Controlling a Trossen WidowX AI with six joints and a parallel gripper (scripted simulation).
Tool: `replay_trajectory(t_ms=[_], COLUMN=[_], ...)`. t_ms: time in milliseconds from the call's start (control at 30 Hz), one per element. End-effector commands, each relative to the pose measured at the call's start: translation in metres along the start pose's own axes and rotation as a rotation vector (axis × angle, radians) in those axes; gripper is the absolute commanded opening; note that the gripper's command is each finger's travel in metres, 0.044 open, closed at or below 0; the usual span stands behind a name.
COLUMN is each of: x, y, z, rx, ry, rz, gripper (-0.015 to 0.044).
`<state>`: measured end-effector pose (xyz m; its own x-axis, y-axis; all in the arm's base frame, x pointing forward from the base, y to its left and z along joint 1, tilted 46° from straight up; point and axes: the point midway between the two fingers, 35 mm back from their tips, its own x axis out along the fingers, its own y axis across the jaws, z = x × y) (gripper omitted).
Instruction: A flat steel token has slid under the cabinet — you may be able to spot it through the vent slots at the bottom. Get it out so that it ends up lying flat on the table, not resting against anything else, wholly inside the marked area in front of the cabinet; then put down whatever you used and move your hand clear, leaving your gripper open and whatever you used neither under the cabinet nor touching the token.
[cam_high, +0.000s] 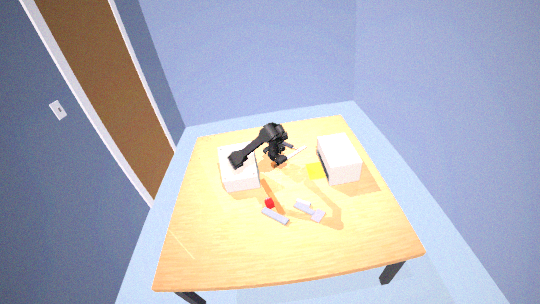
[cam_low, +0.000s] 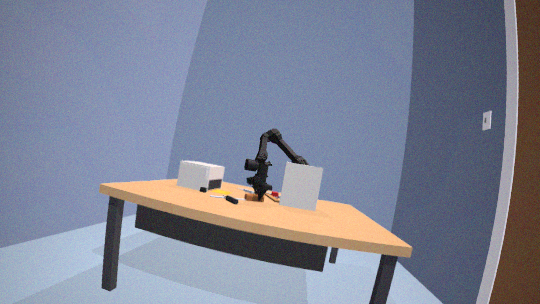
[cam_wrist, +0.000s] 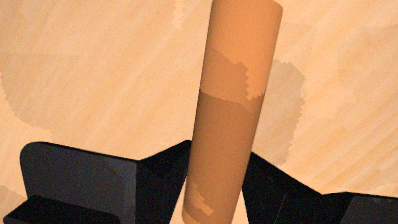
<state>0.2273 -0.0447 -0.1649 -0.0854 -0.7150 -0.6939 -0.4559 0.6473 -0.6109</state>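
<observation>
My gripper (cam_high: 276, 159) (cam_low: 259, 191) (cam_wrist: 216, 151) is shut on a brown cylinder (cam_wrist: 235, 75) (cam_low: 253, 197) and holds it low over the table (cam_high: 225, 240), pointing away from the fingers. The white cabinet (cam_high: 340, 159) (cam_low: 201, 175) stands to the right in the top view, a short way from the gripper. The yellow marked area (cam_high: 315, 170) (cam_low: 220, 192) lies in front of the cabinet, between it and the gripper. The steel token is not visible in any view.
The arm is mounted on a white box (cam_high: 239, 172) (cam_low: 300, 186). A white stick with a dark handle (cam_high: 296, 152) (cam_low: 226, 198) lies near the gripper. A long orange stick (cam_high: 273, 195), a red cube (cam_high: 269, 202) and two grey bars (cam_high: 275, 216) (cam_high: 302, 204) (cam_high: 318, 215) lie nearer the front.
</observation>
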Motion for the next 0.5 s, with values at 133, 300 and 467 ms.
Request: replay_trajectory(t_ms=[133,300,467], x=[-0.001,-0.001,-0.002], y=[0.01,0.016,0.021], z=[0.005,0.007,0.009], rx=[-0.002,-0.002,-0.002], ry=[-0.006,-0.007,-0.007], rz=[0.005,0.005,0.005], gripper=[0.0,0.0,0.0])
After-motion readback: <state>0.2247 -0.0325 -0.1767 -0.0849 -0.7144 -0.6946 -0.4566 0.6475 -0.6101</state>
